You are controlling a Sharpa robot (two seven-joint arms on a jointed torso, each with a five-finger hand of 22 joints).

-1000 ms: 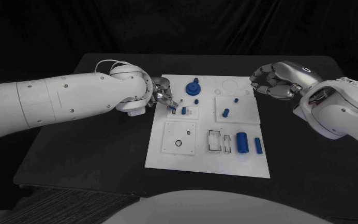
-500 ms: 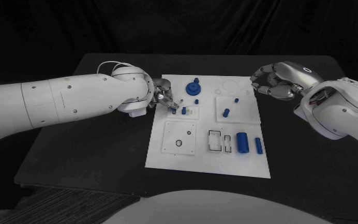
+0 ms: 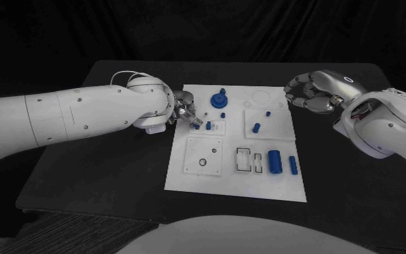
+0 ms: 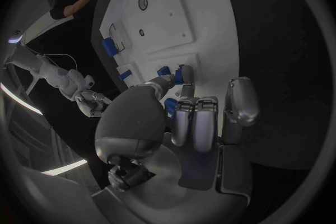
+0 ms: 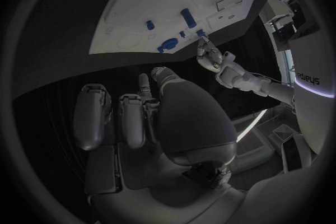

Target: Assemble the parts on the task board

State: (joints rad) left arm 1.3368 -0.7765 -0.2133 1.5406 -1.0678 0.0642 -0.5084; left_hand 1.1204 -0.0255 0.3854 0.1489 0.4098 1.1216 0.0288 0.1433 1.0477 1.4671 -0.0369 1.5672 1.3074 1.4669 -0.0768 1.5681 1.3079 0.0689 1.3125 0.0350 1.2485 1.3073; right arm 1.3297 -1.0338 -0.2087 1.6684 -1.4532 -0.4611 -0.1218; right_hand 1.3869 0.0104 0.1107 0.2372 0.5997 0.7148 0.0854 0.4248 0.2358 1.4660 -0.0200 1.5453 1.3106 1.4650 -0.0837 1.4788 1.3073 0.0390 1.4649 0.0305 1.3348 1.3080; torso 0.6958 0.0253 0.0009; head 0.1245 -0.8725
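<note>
A flat white task board point(image 3: 237, 148) lies in the middle of the black table point(image 3: 101, 166). Small blue parts sit on it. A round blue knob part point(image 3: 219, 100) stands at the far end of the board. A big blue cylinder part point(image 3: 275, 161) lies near the front right, and a thin blue peg part point(image 3: 293, 165) lies just to its right. A short blue peg part point(image 3: 256, 128) stands on the right side, in the middle.

The silver left hand point(image 3: 185, 113) is over the left edge of the board. Its fingertips point(image 4: 183, 75) pinch a tiny blue part point(image 4: 178, 75) above the board. Another small blue part point(image 3: 208, 125) stands just beside it.

The silver right hand point(image 3: 311, 92) hangs past the far right corner of the board. Its fingers point(image 5: 129, 117) are curled in, and it holds nothing. It is well apart from the blue parts.
</note>
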